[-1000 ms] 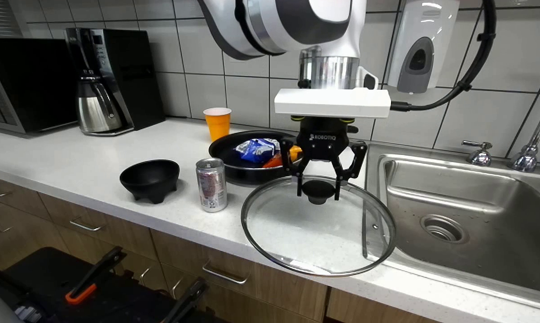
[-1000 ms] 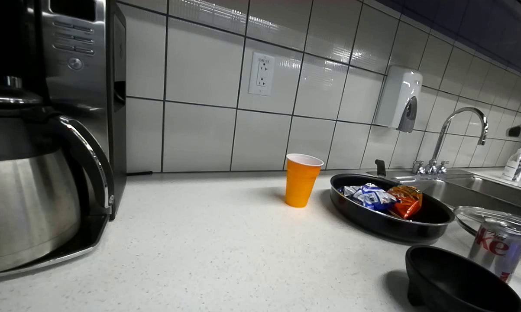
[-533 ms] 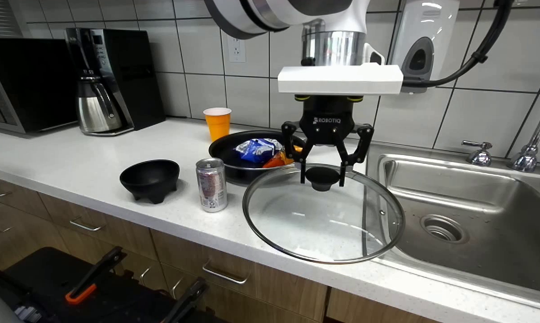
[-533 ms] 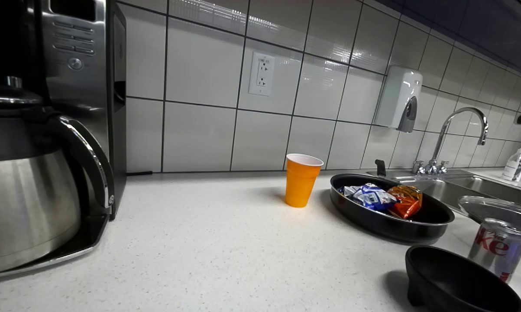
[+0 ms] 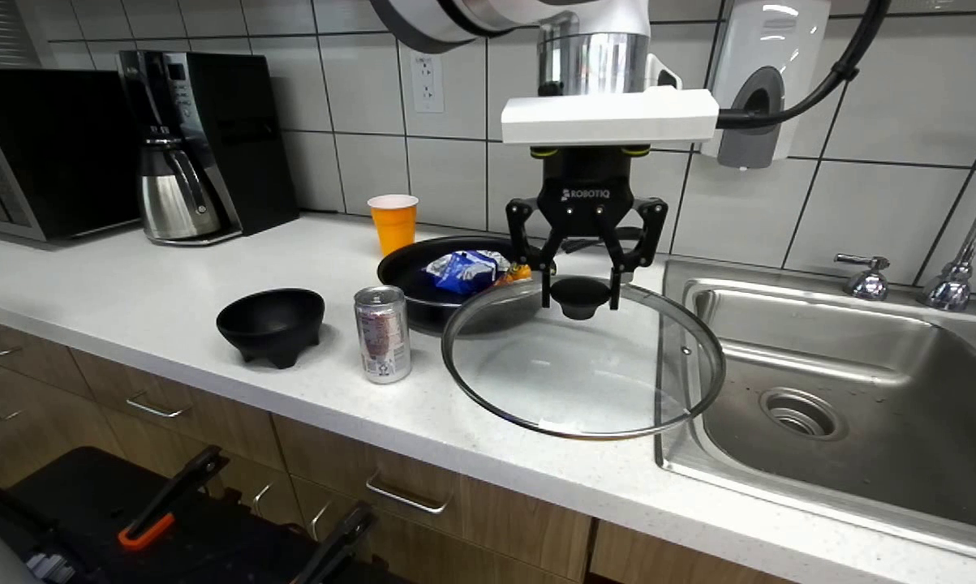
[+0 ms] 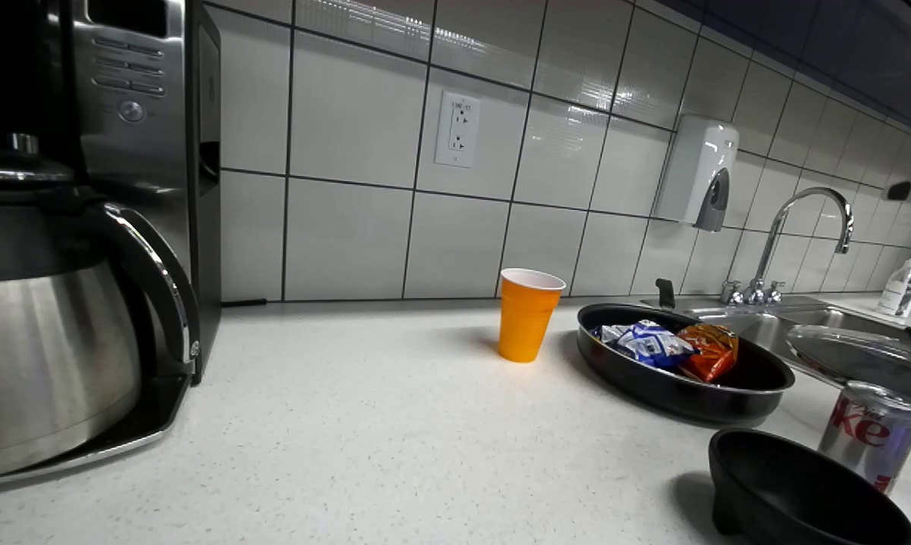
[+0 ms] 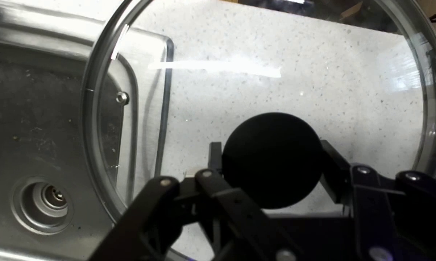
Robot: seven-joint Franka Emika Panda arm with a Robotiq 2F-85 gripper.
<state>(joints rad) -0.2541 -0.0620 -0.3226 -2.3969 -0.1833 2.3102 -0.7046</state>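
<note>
Holding the glass lid (image 5: 585,369) above the countertop (image 5: 333,255), clamped by its knob (image 7: 272,159) in the gripper (image 5: 580,298), near the Diet Coke can (image 5: 383,334), frying pan (image 6: 675,395) and sink (image 5: 869,405) (partly visible through the glass); circular, pointing knob-up.

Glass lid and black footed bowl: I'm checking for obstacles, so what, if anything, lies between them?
A silver Coke can stands between the black footed bowl and the glass lid in both exterior views. The fingers hold the lid by its knob.

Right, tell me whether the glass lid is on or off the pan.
Off: the jaws hold the lid by its knob, and the pan sits uncovered in an exterior view, its bags showing.
</note>
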